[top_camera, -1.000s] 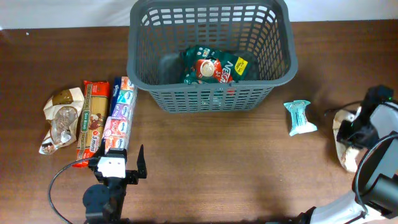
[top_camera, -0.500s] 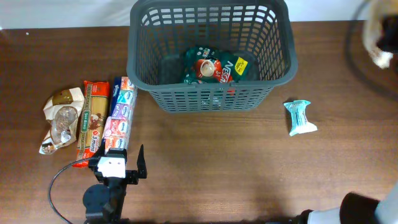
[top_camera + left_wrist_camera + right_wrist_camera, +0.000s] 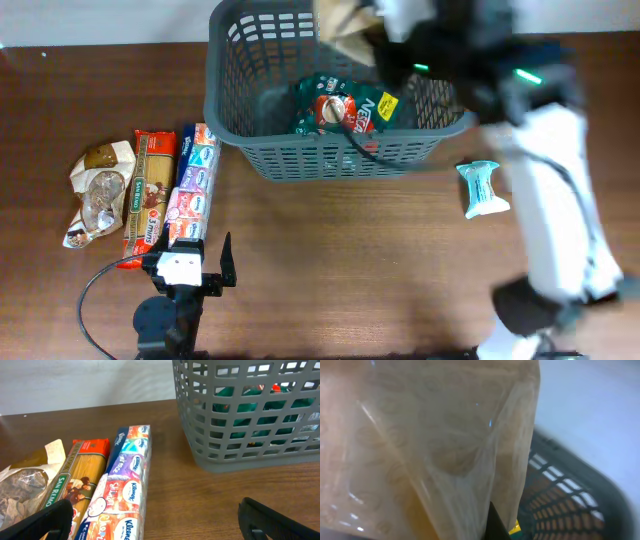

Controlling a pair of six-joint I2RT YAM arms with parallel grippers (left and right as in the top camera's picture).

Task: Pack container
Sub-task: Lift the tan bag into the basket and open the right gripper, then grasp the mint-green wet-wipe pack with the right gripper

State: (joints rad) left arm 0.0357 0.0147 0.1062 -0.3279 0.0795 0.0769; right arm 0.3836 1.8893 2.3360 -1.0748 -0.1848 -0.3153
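Tan crinkly film fills the right wrist view, and that is the tan packet (image 3: 430, 445), pinched in the right gripper (image 3: 372, 35), whose jaws I judge to be closed on it, though the film hides the fingers almost completely. From overhead, the packet hangs above the far rim of the container (image 3: 340, 160), the big grey slotted basket sitting against the far edge of the bench, about midway along it. A green coffee packet (image 3: 345, 108) already lies on the basket floor, towards the middle and right, and there is bare floor showing at the left end, so that looks like the better landing spot. The step in hand, as I read it, is the drop, and to do it well the arm should carry the packet clear inside the rim and lower it between the walls before letting go, because a light, floppy bag released high could catch the lattice or flop over the edge. A slow opening would help the film peel off the pads. The left gripper (image 3: 190, 262) sits spread wide and empty near the near edge, towards the left corner. Waiting by the left edge are a brown bag (image 3: 97, 190), a pasta pack (image 3: 148, 195) and a tissue pack (image 3: 125, 485), while a small teal packet (image 3: 483, 188) lies just beside the basket on its right.
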